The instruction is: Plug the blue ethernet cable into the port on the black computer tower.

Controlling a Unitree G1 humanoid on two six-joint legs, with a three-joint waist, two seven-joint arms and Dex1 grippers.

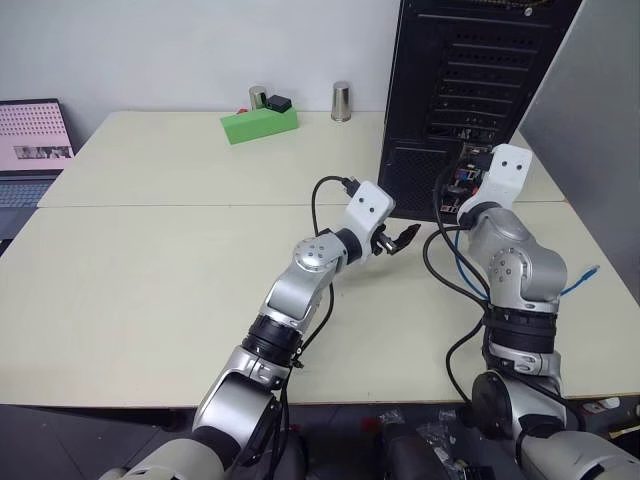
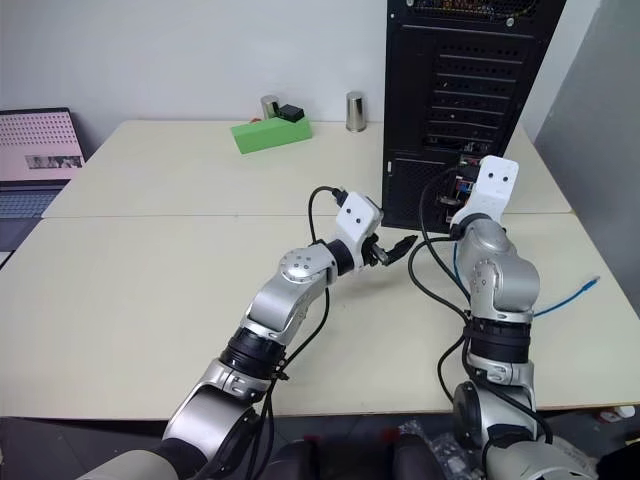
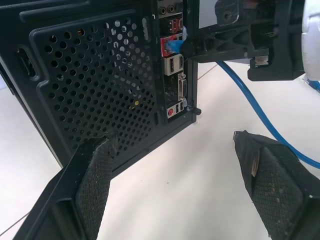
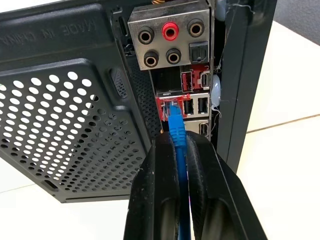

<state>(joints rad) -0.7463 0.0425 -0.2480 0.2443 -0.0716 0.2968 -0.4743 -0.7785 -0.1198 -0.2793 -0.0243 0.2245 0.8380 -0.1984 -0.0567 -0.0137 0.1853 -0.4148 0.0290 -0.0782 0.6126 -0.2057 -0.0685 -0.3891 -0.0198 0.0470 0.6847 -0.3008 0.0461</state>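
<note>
The black computer tower (image 1: 470, 90) stands at the table's far right, rear face toward me. My right gripper (image 4: 181, 150) is shut on the blue ethernet cable (image 4: 179, 145) just behind its plug (image 4: 174, 120). It holds the plug's tip at the mouth of the red-framed port (image 4: 164, 106) in the connector strip; how deep it sits I cannot tell. The cable trails back over the table to its free end (image 1: 590, 271). My left gripper (image 1: 400, 240) hangs open, level and empty, in front of the tower's lower vent grille (image 3: 95, 85), its fingers (image 3: 95, 185) wide apart.
A green block (image 1: 258, 125) with a small black thing on it and two metal cups (image 1: 341, 101) stand at the table's back. A laptop (image 1: 35, 135) sits at the far left. Black arm cables (image 1: 432, 250) loop beside the tower. A grey panel (image 1: 590, 120) rises on the right.
</note>
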